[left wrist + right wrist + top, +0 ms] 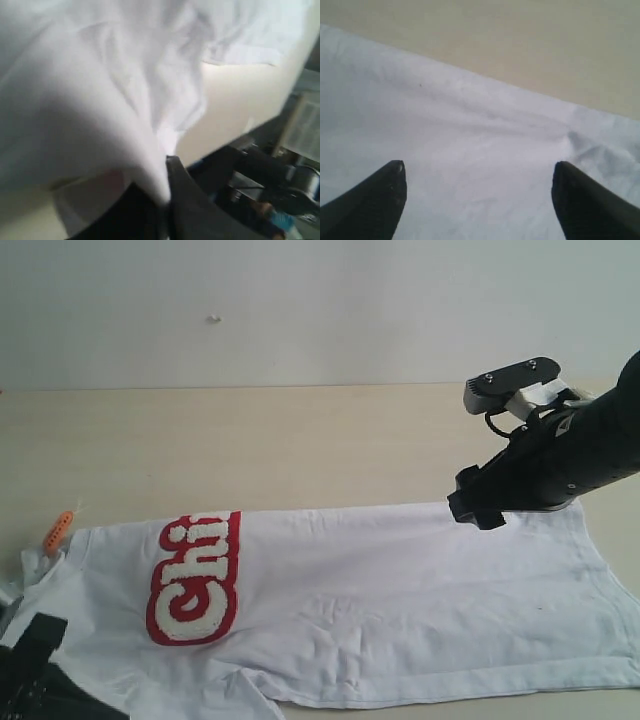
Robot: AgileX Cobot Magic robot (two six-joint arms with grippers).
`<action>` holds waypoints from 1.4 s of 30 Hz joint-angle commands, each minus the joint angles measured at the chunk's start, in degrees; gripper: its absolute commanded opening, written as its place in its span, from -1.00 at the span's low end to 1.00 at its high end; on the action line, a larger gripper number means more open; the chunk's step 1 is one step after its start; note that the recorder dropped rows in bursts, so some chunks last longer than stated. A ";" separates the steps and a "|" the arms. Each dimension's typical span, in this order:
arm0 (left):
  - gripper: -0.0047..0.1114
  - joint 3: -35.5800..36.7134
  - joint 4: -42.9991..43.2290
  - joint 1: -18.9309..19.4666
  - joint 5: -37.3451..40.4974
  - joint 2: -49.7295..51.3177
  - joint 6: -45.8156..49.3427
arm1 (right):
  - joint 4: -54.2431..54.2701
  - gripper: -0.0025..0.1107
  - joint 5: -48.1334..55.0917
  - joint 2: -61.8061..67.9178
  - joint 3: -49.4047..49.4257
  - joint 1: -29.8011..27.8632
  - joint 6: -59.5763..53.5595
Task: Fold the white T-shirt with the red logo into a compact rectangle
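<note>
Two claws show here, in two different states. The right gripper point(477, 200) stands wide, its dark fingertips point(370, 205) far apart with nothing between them but flat white cloth. In the exterior view it hangs over the far edge of the white T-shirt point(400, 590), toward the right end of the garment.

The shirt lies spread lengthwise across the pale table point(300, 440). Its near long edge is turned over in a narrow fold. The red logo point(195, 580) faces up near the left end, with only part of its puffy white lettering showing. A small orange tag point(57, 530) sticks out at the far left corner, beside the collar.

The left gripper point(35, 670) sits low at the near left corner of the shirt, well apart from the right one. In the blurred left wrist view its dark fingers point(182, 200) are closed on a pinch of the cloth. From that pinch the fabric rises in a loose, rumpled sheet that fills most of the view.
</note>
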 commanded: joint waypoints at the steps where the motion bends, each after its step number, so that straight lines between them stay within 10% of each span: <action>1: -0.90 -4.06 -5.94 0.09 7.52 -0.05 0.38 | 0.19 0.38 -0.10 -0.53 -0.33 -0.11 -0.58; 9: -0.78 -10.16 -15.84 0.09 -1.60 2.08 0.50 | 0.19 0.38 2.02 -0.53 -0.33 -0.11 -1.21; 17: 0.37 -14.44 -21.74 0.09 -9.05 9.40 0.27 | 0.19 0.38 3.11 -0.53 -0.33 -0.11 -1.55; 42: -0.27 -19.92 -22.17 1.48 -6.61 11.52 17.64 | 0.19 0.38 5.86 -0.53 -0.33 -0.11 -3.03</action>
